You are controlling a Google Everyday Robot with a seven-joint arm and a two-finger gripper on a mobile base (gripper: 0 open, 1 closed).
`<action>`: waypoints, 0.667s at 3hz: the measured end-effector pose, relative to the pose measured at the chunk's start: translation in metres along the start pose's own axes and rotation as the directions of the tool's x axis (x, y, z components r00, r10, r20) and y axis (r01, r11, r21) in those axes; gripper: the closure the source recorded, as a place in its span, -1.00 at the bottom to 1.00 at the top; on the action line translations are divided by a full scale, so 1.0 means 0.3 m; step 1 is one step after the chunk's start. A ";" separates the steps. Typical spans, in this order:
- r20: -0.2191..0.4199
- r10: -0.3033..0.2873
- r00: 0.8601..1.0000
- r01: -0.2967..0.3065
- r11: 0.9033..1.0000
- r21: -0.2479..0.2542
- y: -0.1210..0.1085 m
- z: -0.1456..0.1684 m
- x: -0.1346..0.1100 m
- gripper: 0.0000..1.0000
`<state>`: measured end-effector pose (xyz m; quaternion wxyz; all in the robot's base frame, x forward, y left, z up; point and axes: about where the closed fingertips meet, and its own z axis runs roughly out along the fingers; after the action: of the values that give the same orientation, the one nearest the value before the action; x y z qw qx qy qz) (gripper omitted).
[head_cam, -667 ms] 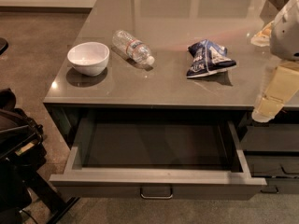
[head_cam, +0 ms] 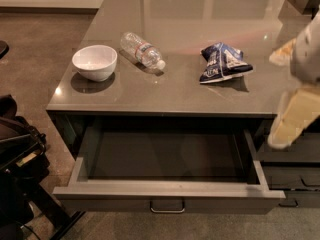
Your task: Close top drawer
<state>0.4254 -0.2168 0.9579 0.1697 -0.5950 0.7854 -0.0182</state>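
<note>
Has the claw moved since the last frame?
Yes. The cream claw, at right, has moved slightly and now appears lower in the picture, beside the open dark-grey top drawer.

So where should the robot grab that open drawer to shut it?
Probably the metal loop handle centred on the front of the top drawer, coming from the front, where the loop sticks out. The gripper is at the right, near the drawer's right side.
</note>
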 end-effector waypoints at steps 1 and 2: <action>0.026 0.062 0.998 -0.061 0.998 -0.031 0.069 0.090 0.060 -1.00; 0.042 0.043 0.998 -0.042 0.999 -0.021 0.102 0.072 0.058 -1.00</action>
<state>0.3991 -0.2205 0.9263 0.1804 -0.5802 0.7942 0.0058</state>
